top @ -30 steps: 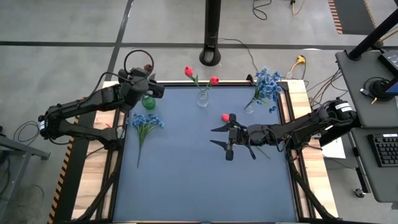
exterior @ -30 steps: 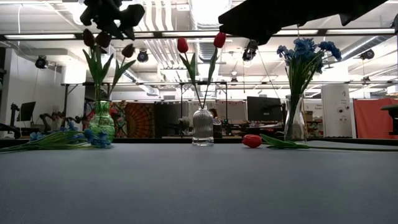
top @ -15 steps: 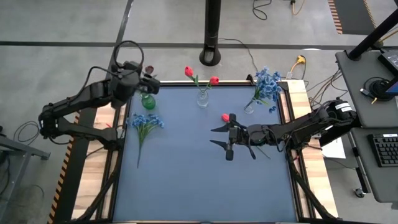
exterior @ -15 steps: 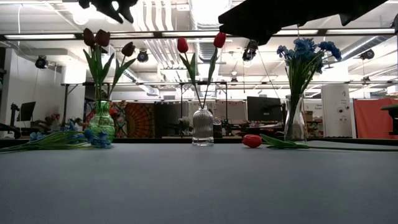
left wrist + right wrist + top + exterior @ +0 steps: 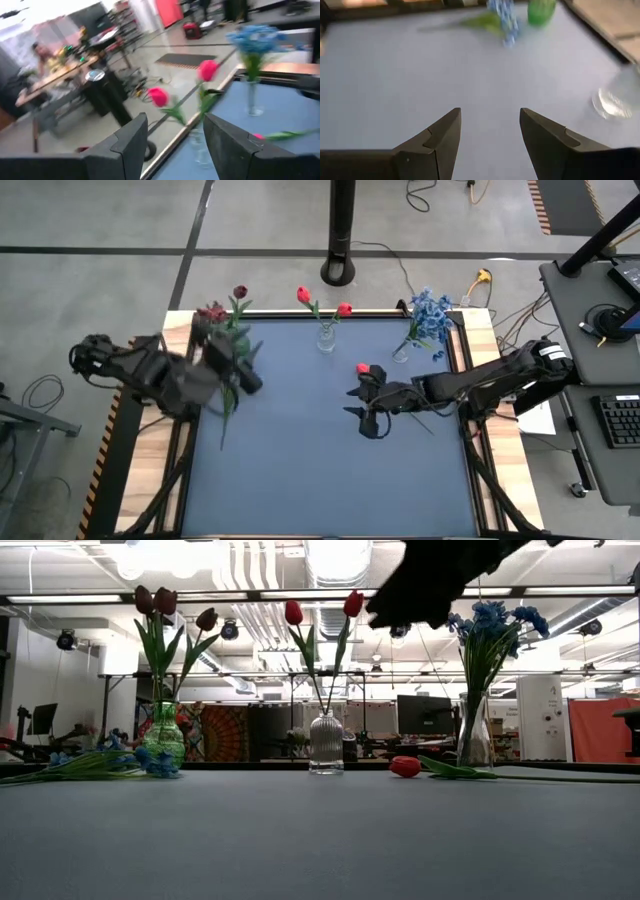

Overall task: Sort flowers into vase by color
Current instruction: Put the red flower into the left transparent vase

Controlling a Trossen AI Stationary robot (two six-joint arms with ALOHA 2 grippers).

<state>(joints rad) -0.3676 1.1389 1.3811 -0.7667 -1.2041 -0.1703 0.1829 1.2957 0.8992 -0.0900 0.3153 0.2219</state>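
From above, the right pincer [image 5: 366,408] hangs wide and empty over the worktop [image 5: 300,470], just beside the loose red tulip [image 5: 364,368], whose bud lies toward the middle while its stem [image 5: 420,417] seems to run off under the arm, though that is mostly hidden. The left pincer [image 5: 243,365] is over the blue bunch [image 5: 228,395] lying at the worktop's left; the maroon blooms [image 5: 213,313] already stand at the back left. At table height, the tulip [image 5: 405,767] lies flat, long axis level, leaves [image 5: 455,771] trailing toward the blue vase [image 5: 471,745], near the clear vase [image 5: 326,743]. The left wrist view shows its fingers [image 5: 127,140] spread wide, holding nothing; the right wrist view shows its fingers [image 5: 440,132] equally wide. The tulip looks light and springy, its bud soft; mid-stem seems the safest hold.
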